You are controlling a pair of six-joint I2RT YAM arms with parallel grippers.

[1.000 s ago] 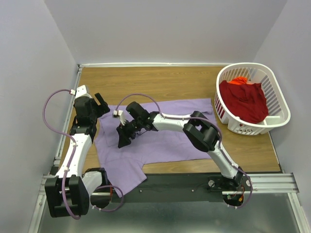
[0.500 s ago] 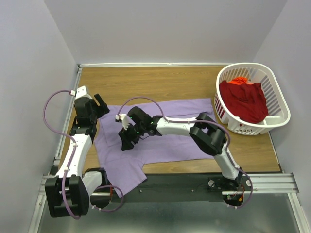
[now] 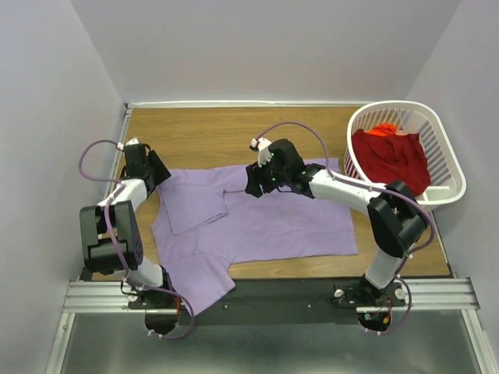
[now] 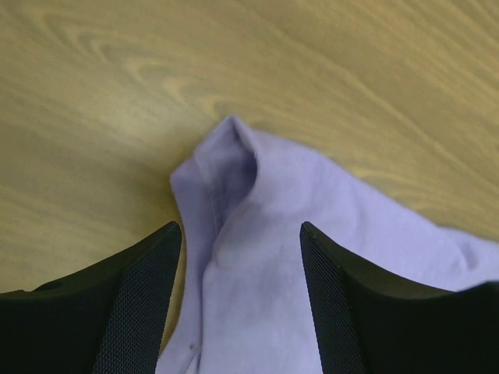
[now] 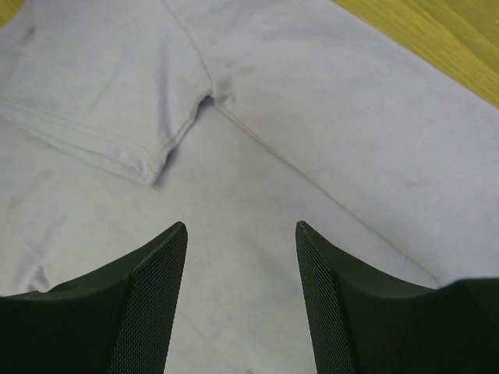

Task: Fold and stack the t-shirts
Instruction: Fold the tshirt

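A lavender t-shirt lies spread on the wooden table, its far-left sleeve folded in over the body. My left gripper sits low at the shirt's far-left corner. In the left wrist view it is open, straddling a raised, bunched bit of lavender cloth. My right gripper hovers over the shirt near its far edge. It is open with nothing between its fingers, and the folded sleeve shows ahead of it. A deep red t-shirt lies crumpled in the basket.
The white slatted laundry basket stands at the table's far right. Bare wood lies beyond the shirt up to the back wall. The lavender shirt's near-left part hangs over the table's front edge onto the rail.
My right gripper has swung from the shirt's left middle to its far edge, and the left sleeve now lies folded inward. My left gripper has dropped onto the far-left corner, jaws narrowing.
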